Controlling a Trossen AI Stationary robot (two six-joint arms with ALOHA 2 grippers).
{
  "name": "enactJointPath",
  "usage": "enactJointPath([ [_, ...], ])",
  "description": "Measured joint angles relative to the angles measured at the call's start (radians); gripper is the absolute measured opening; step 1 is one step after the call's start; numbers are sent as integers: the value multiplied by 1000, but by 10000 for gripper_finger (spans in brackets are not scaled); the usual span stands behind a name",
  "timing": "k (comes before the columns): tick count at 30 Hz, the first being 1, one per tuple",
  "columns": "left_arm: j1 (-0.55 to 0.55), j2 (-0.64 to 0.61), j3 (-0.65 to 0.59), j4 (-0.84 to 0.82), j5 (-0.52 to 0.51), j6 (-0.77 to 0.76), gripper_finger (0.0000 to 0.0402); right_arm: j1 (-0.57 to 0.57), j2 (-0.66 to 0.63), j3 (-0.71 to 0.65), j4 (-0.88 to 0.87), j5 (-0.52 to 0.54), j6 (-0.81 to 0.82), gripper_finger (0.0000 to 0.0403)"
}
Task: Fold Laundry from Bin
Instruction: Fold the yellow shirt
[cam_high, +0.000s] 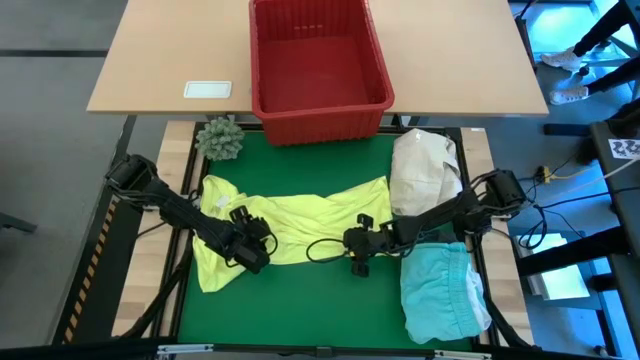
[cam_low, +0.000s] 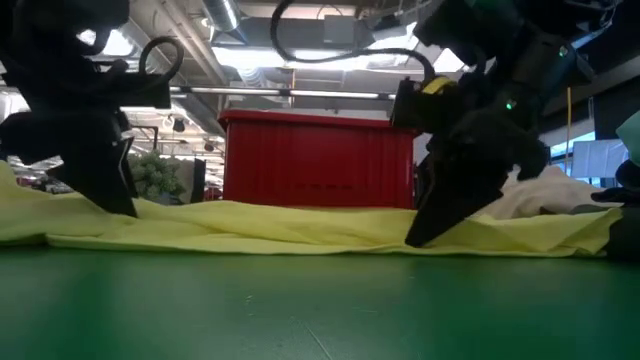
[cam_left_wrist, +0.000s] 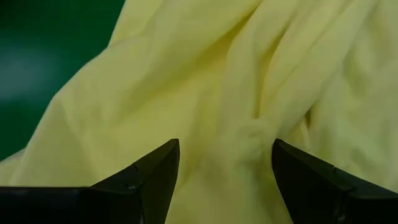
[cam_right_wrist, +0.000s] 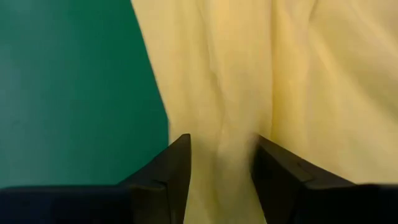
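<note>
A bright yellow garment of the laundry (cam_high: 300, 215) lies spread and wrinkled across the green mat, in front of the red bin (cam_high: 320, 112), which shows no laundry inside. My left gripper (cam_high: 260, 256) is down on the garment's left part, open, with a raised wrinkle (cam_left_wrist: 249, 140) between its fingers. Over the garment's right near part my right gripper (cam_high: 353, 247) stands open, close to the cloth's edge (cam_right_wrist: 160, 93). A light turquoise garment (cam_high: 440, 292) lies folded at the near right. My left gripper (cam_left_wrist: 225, 155) comes slanting down from the table's left, and its open fingers straddle a wrinkle of the yellow garment (cam_low: 300, 225). The fingertips (cam_low: 122, 205) reach the cloth's surface, and the cloth lies slack on the mat. My right gripper (cam_right_wrist: 221, 149) comes slanting down from the table's right. Its open fingers stand on the yellow cloth just inside the edge, one fingertip (cam_low: 415, 238) on the surface. A strip of flat cloth lies between them.
A cream-white cloth bundle (cam_high: 425, 168) lies at the far right of the mat, beside my right arm. A small green spiky ball (cam_high: 220, 138) sits at the far left corner. Bare green mat (cam_high: 300, 310) stretches along the near side.
</note>
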Motion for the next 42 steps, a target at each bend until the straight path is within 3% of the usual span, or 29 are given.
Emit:
enactJointPath([
  [3,-3,0,-11,0,0,1,244,0,13,0,-6,4,-1,137],
  [7,-5,0,-12,9,2,6,213,0,8,0,-16,10,-4,82],
  [11,-4,0,-8,14,3,9,140,0,-7,0,-20,10,-27,12],
  [15,-6,0,40,2,3,55,36,0,-21,0,-27,11,-30,18],
  [17,-13,0,77,-7,0,87,12,0,-25,10,-47,10,-30,14],
  [25,-92,-1,204,-55,15,167,4,24,-35,131,-316,-12,-21,5],
  [32,-184,-1,230,-118,111,135,2,100,-36,175,-358,-19,-29,3],
  [37,-218,-1,230,-119,111,83,3,120,-34,175,-373,-33,-30,5],
  [42,-236,-1,230,-93,107,104,28,116,-20,174,-357,-33,-30,19],
])
